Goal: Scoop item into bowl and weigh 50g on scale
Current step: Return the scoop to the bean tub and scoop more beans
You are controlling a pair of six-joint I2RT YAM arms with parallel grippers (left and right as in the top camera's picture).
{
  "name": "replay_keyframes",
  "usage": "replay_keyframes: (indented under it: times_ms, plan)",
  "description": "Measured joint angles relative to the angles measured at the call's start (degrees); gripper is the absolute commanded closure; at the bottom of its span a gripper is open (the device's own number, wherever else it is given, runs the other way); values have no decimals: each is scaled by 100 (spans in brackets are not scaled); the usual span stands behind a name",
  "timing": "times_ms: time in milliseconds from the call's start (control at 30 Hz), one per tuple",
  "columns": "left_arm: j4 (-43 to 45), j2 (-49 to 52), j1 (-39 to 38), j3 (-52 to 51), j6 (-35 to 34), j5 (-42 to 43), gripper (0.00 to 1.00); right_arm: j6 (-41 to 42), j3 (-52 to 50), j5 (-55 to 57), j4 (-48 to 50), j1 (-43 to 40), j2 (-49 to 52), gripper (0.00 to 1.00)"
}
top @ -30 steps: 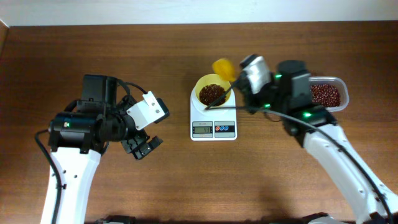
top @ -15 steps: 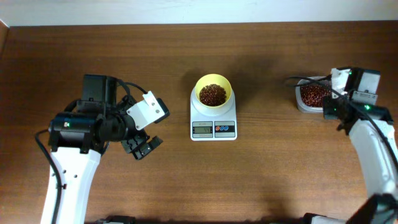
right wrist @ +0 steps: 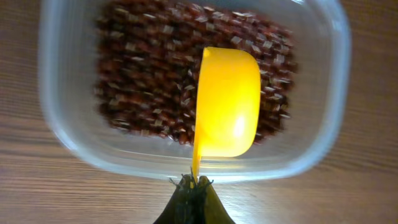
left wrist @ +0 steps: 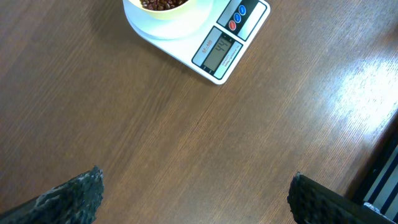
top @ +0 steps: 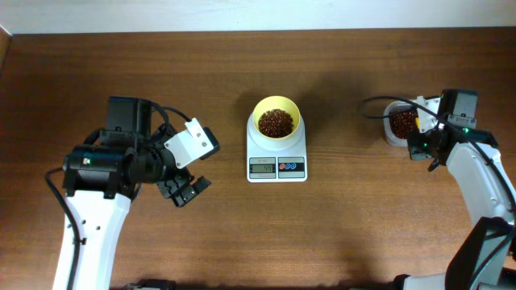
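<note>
My right pincer (right wrist: pixel 193 190) clamps the scoop (right wrist: pixel 227 102) by its thin handle, over loose, light beans (right wrist: pixel 143 68) that I judge spill easily.

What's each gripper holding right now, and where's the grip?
Right gripper pinches the yellow scoop by its handle's tip, over the bean container. Left gripper: open, empty.

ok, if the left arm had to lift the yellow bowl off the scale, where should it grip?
Probably the left rim of the bowl, from above with the open left end effector: one finger inside, one outside. Bare wall shows around the beans.
</note>
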Motion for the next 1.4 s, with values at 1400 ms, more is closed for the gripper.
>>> replay_keyframes:
  times_ms: [1400]
  plan:
    - [0,0,0,0,0,0,1,2245,-2,-4846,109,-2122,44,96]
